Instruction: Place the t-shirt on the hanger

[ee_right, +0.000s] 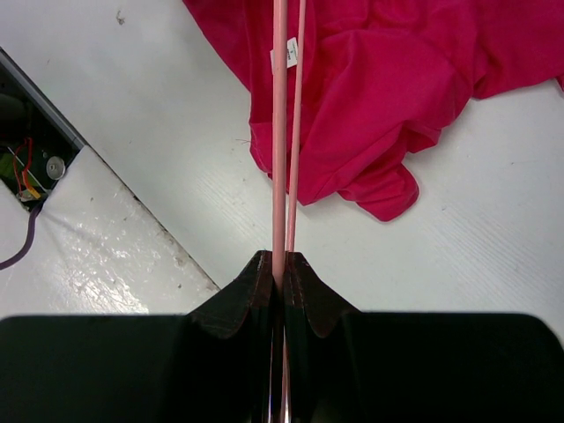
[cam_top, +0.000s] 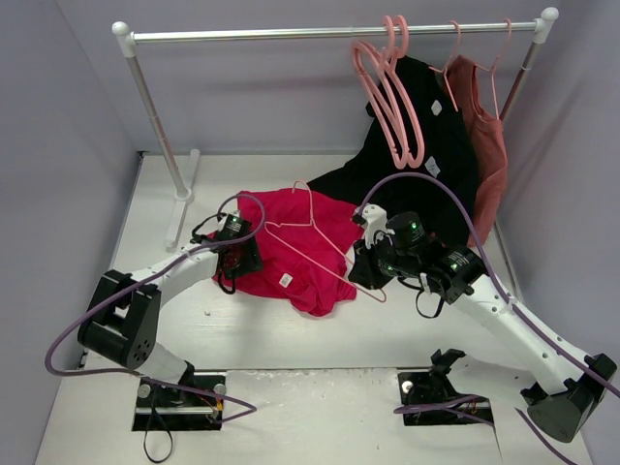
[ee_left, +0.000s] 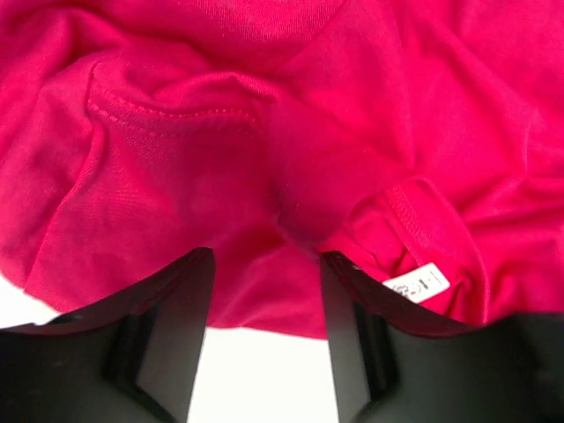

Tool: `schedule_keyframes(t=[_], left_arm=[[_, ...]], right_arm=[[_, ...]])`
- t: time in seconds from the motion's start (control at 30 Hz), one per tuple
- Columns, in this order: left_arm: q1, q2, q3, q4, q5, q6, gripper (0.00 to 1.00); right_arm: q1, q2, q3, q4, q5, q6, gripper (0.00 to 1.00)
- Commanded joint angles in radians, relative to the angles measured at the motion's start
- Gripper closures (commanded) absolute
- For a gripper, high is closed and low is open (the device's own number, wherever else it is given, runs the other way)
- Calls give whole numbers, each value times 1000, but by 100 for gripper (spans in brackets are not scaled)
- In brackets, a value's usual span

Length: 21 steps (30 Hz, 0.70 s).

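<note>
**Pink hanger pinched over crumpled t-shirt**

The t-shirt (cam_top: 295,247), bright crimson-pink, lies in a rumpled heap on the white table (cam_top: 291,339), about the centre of the overhead view. Its folds bunch up towards the lower right of the heap. A small white label (cam_top: 286,281) shows near its lower edge.

The hanger (cam_top: 325,263), thin and pale pink, lies across the top of the shirt. Its hook points towards the back of the table and its long wire slants down to the right.

The right gripper (cam_top: 373,266) sits just off the shirt's right edge and is clenched on that wire. In the right wrist view the two dark fingertips meet around the hanger (ee_right: 279,132) at the bottom centre, with the right gripper (ee_right: 282,264) pressed tight. The wire runs straight up the frame over the t-shirt (ee_right: 379,88).

The left gripper (cam_top: 237,254) is at the shirt's left edge. In the left wrist view the t-shirt (ee_left: 282,132) fills nearly the whole frame, seams and hem creased. The left gripper (ee_left: 266,260) has its jaws apart, the fabric's edge lying between the tips with bare table below; nothing is pinched there.

Farther back, a metal rail (cam_top: 291,34) spans the upper part of the overhead view. At its upper right hang a bunch of spare pink hangers (cam_top: 392,97), a black shirt (cam_top: 436,145) and a rust-red top (cam_top: 484,136).
</note>
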Motion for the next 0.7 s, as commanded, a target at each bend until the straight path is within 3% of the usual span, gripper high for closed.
schedule_keyframes(t=[0.0,0.17,0.3,0.33,0.47,0.67], left_arm=[[-4,-2,62,76,-17,-32,51],[-1,43,113,67,-83,-20,68],[27,96,165,73,-96,31,90],[31,104,188,76,-108,47,99],[68,158,249,79,-114,153,100],[152,210,354,61,1,252,100]], right_arm=[[6,-2,43,35,-21,9,100],[7,10,43,38,-41,2,100],[13,22,32,61,-55,4,100],[19,22,28,68,-59,5,100],[28,25,15,91,-64,10,100],[49,31,-21,154,-84,28,100]])
